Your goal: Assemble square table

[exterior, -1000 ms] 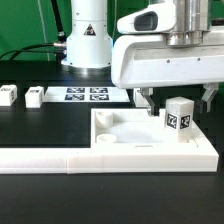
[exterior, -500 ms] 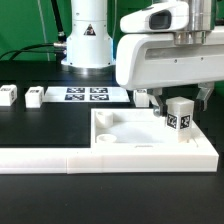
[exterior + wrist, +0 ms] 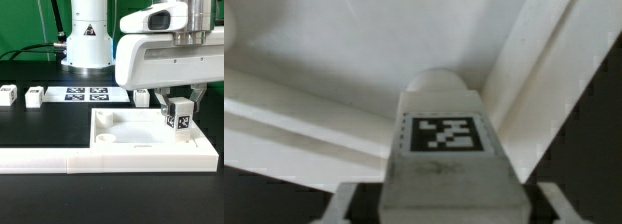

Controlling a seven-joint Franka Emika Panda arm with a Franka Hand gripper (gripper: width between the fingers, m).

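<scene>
**Tagged leg gripped over the tabletop**

Exterior view: the gripper (image 3: 179,102) is seen clenched on one leg (image 3: 180,114), which is held slightly tilted at the end of the tabletop (image 3: 130,140) toward the exterior view's right. The leg's lower end touches the tabletop. The tabletop is set against the long low white wall (image 3: 50,157). Two further legs (image 3: 9,95) (image 3: 35,96) are placed well apart from it on the black table, toward the exterior view's left, beside the marker board (image 3: 87,95).

Wrist view: the held leg (image 3: 445,125) is shown with its tag facing the camera, flanked closely by the fingers (image 3: 352,206). The tabletop's (image 3: 331,60) ridged white surface is seen behind it.
</scene>
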